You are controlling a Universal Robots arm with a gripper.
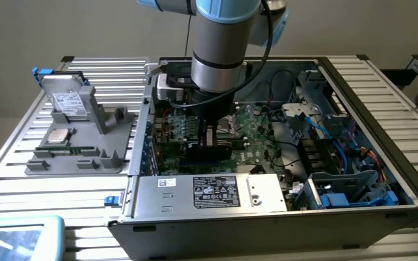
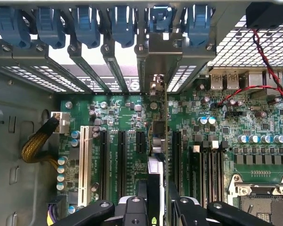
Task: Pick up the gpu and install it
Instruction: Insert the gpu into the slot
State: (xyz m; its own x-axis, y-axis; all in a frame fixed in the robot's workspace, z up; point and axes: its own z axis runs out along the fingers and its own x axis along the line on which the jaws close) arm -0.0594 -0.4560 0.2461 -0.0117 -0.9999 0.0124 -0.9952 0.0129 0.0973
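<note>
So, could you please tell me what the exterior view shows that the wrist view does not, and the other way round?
The exterior view alone takes in the whole open computer case, the grey parts holder beside it with the silver hard drive, and the power supply. The wrist view alone clearly shows the row of blue slot clips, the white expansion slot and the braided yellow cable. Both show the green motherboard and the gpu, held edge-on by the gripper above the slots.
</note>
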